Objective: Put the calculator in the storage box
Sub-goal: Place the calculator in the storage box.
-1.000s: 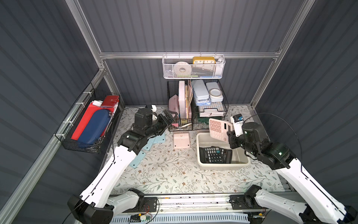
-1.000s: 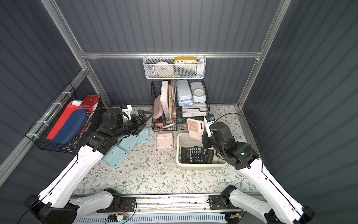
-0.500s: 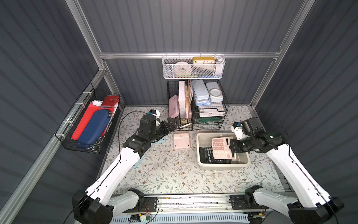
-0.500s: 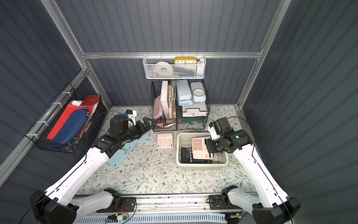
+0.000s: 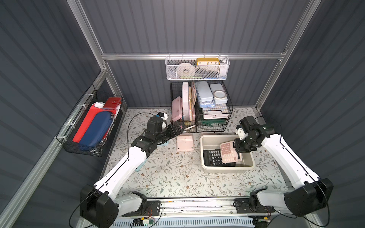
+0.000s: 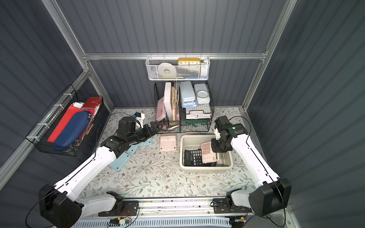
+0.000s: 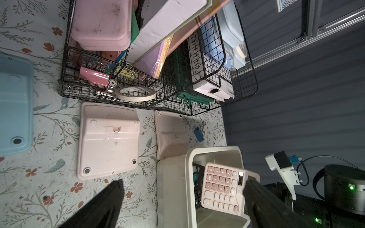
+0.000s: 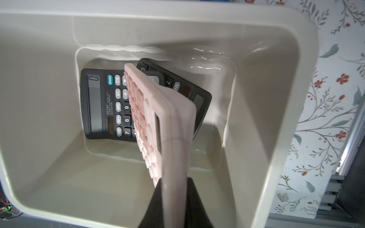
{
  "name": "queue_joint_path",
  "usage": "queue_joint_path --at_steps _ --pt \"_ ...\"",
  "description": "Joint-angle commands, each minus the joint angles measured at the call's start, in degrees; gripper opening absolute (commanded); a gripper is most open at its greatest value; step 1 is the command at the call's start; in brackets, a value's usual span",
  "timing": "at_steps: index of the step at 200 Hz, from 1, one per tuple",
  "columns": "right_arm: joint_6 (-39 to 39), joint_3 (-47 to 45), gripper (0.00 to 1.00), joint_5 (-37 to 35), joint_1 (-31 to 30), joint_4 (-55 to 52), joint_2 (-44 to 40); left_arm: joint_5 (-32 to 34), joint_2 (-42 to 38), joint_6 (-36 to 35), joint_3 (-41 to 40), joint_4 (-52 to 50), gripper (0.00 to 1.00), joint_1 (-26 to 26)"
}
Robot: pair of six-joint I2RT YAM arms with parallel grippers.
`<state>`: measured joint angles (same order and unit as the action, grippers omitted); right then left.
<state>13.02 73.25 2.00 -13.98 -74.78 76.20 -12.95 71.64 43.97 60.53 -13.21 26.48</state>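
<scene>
My right pincer (image 5: 239, 146) grips the pink calculator (image 5: 229, 153), tilted low inside the storage box (image 5: 227, 169), right of centre. My left pincer (image 5: 178, 127) gapes empty. Placing step, I reckon: next I let go and lift clear.

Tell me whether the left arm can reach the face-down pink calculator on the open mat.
Probably yes: the left pincer hangs open close beside the face-down pink calculator, which lies flat with nothing on it or between them.
</scene>
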Motion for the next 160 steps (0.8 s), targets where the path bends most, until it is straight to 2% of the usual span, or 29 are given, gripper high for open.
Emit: queue_joint_path --at_steps 1,19,86,160 --pt "-0.9 2.2 0.01 -2.7 1.1 0.9 1.0 -2.0 0.8 -2.2 -0.6 1.7 0.99 -0.2" --pt "-1.2 2.5 0.05 -2.4 1.6 1.2 2.7 -2.6 1.4 -2.4 -0.7 2.0 0.99 -0.2" --pt "-1.3 2.6 0.21 -8.9 1.8 1.3 9.5 -2.8 2.2 -2.5 -1.0 2.2 0.99 -0.2" --pt "-0.4 2.9 0.29 -15.6 1.8 1.3 15.3 -2.5 3.5 -1.8 -1.6 2.9 0.99 -0.2"
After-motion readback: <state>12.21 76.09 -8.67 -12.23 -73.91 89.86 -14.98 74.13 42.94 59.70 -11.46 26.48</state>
